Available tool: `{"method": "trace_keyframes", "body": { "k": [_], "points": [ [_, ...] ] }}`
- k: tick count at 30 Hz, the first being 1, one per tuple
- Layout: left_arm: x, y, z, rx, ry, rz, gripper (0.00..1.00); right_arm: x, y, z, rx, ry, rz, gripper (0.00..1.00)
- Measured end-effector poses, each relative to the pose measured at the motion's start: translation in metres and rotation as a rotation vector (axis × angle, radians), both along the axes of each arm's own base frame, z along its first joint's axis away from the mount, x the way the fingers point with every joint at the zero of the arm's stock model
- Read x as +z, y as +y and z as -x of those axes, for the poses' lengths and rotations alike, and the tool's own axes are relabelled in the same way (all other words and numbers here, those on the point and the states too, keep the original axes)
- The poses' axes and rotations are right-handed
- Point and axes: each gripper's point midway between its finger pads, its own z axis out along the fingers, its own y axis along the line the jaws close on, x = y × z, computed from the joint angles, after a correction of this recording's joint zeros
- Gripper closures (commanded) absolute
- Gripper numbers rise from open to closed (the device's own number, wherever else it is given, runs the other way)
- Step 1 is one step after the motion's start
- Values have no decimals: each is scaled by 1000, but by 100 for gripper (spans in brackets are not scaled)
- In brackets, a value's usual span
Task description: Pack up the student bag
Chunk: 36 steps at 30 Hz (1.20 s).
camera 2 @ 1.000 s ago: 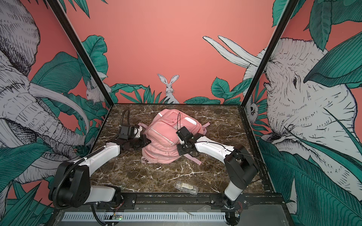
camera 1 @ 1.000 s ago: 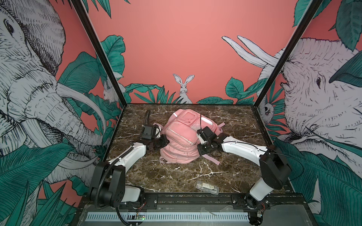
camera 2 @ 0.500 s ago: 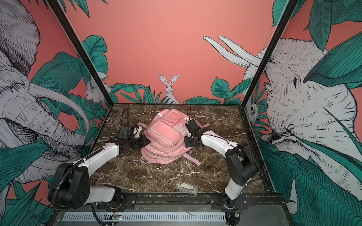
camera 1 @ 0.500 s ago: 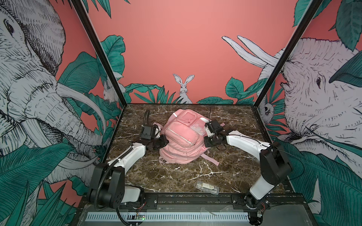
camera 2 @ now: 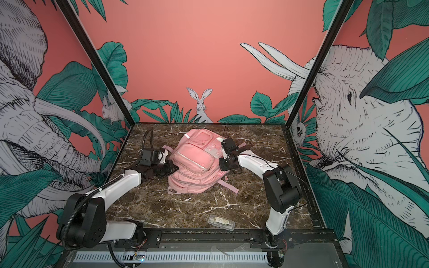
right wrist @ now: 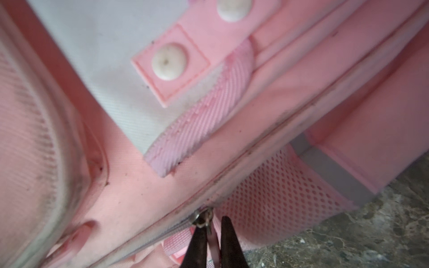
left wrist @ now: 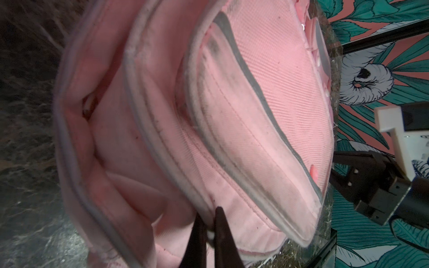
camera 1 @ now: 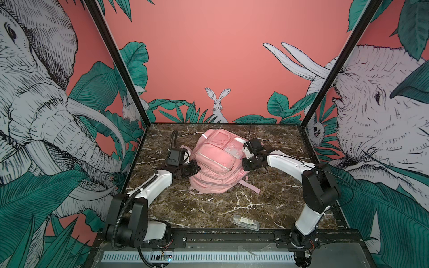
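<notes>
Two pincers flanked the student bag [camera 1: 216, 160] mid-table [camera 1: 209, 208]: my left gripper [left wrist: 208, 212] clamped its left seam, my right gripper [right wrist: 212, 222] stood barely parted around the zip pull [right wrist: 201, 218], which might slip out.

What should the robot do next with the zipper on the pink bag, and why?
Probably close the right pincer on the zip pull. The pull's tab already lies between its slightly parted tips, and the left pincer is shut on a seam of the student bag, bracing it for a tug.
</notes>
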Motion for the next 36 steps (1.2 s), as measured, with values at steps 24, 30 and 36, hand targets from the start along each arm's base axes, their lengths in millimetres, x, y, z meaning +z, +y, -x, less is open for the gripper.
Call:
{"method": "trace_keyframes", "body": {
  "k": [24,30,36],
  "points": [
    [-11,4,-2,-5,16,-32,100,65,33,33,115,-182,-208,38],
    [-15,5,-4,-11,20,-51,100,77,52,34,157,-199,-306,23],
    [-17,6,-7,-14,25,-58,100,84,62,31,175,-218,-351,21]
  ]
}}
